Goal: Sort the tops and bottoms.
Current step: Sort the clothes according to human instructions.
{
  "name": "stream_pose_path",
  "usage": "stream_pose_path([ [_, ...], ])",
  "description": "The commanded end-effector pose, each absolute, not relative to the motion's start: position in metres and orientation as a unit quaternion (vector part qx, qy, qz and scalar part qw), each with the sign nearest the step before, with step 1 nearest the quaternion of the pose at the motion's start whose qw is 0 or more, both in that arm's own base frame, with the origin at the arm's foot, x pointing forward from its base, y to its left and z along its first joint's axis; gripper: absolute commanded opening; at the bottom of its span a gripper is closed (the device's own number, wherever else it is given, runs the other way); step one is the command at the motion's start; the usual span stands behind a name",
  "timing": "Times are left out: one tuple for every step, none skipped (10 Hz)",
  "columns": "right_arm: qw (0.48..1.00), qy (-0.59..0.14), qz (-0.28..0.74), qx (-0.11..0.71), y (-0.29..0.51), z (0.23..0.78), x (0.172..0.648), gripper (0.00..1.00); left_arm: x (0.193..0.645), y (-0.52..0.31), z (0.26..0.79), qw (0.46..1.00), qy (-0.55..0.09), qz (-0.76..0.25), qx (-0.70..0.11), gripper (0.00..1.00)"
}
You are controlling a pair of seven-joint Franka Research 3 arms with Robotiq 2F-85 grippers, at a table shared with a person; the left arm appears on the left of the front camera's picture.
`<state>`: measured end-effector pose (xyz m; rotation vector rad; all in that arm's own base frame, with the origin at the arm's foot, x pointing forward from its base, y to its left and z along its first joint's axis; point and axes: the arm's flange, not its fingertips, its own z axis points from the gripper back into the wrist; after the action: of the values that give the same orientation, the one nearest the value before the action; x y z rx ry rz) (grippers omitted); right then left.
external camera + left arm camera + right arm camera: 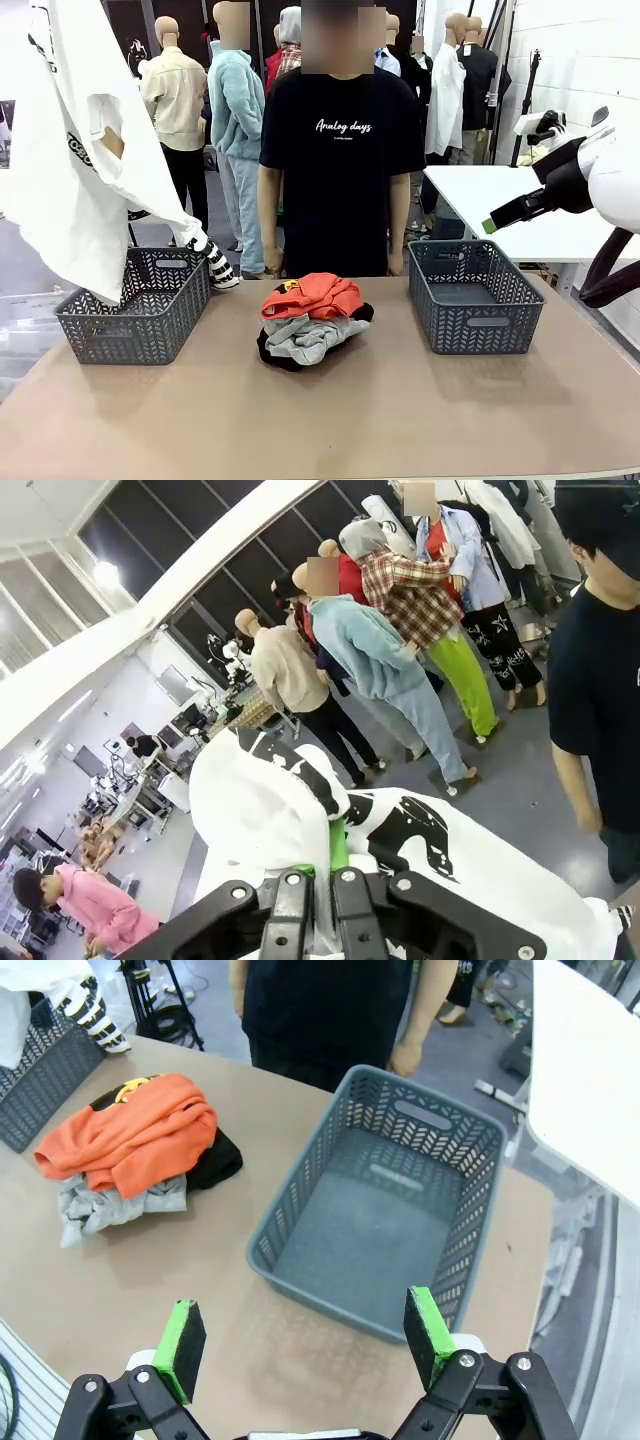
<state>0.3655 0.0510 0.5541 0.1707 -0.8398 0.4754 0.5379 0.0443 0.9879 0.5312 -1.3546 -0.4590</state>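
Our left gripper [325,868] was clamped on the white printed shirt [80,160], which hung below it over a grey basket [135,325]. We judged lowering and release came next. Our right gripper [305,1335] hovered, fingers apart, above the empty basket [380,1210], with the orange shirt [130,1135] beyond.

White shirt [75,190] with black print is hanging lifted, draping full length, its lower edge reaching the left basket [140,325] rim. Orange shirt [310,295] is lying crumpled atop a pile mid table [400,410], grey shirt [310,338] bunching beneath it, black garment [266,350] peeking out underneath both
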Motion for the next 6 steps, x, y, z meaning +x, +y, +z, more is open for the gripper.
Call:
stream_pose_path([
  [0.882, -0.402, 0.229, 0.090, 0.051, 0.552, 0.367, 1.00, 0.560, 0.031, 0.999, 0.752, -0.573, -0.227, 0.234, 0.00],
  [0.882, -0.402, 0.229, 0.090, 0.051, 0.552, 0.367, 1.00, 0.556, 0.021, 0.960, 0.778, -0.535, -0.219, 0.246, 0.00],
  [0.882, -0.402, 0.229, 0.090, 0.051, 0.552, 0.367, 1.00, 0.544, 0.012, 0.931, 0.804, -0.508, -0.201, 0.236, 0.00],
  [0.882, -0.402, 0.229, 0.090, 0.051, 0.552, 0.367, 1.00, 0.530, 0.005, 0.911, 0.827, -0.489, -0.180, 0.212, 0.00],
  [0.882, -0.402, 0.229, 0.090, 0.051, 0.552, 0.367, 1.00, 0.515, -0.005, 0.894, 0.836, -0.469, -0.192, 0.211, 0.00],
  [0.882, -0.402, 0.229, 0.090, 0.051, 0.552, 0.367, 1.00, 0.497, -0.014, 0.880, 0.843, -0.435, -0.237, 0.210, 0.00],
])
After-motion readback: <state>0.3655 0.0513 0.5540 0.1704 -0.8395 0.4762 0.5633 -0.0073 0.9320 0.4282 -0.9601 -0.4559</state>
